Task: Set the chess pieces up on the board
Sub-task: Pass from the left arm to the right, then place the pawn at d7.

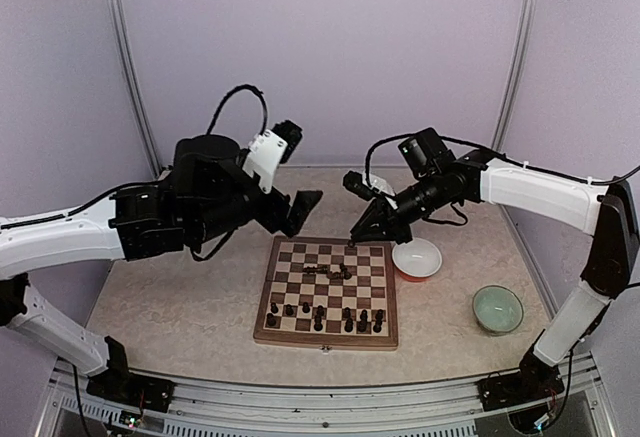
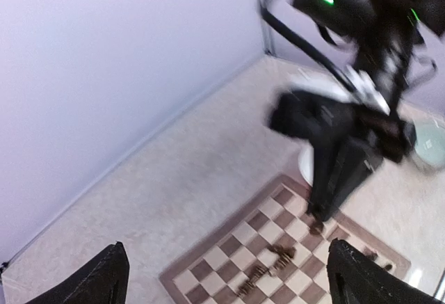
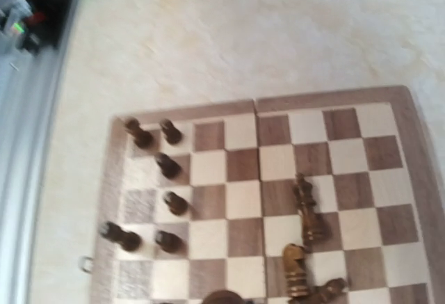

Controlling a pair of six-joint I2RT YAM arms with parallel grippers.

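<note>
Over the board's (image 1: 298, 283) far edge, the right claw (image 1: 356, 238) is pinched shut, blur hiding any catch; the left claw (image 1: 305, 207) gapes wide.

No legible text, labels, brands, numbers or signs anywhere

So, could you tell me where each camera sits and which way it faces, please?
Top external: fixed high behind the robot, looking down on the chessboard, left gripper and right gripper.
Left wrist: raised, facing across the chessboard at the right arm; own fingertips wide apart at bottom corners.
Right wrist: looking down on the chessboard; own fingers hardly visible.
Shared: top and right wrist both show toppled chess pieces mid-board.
</note>
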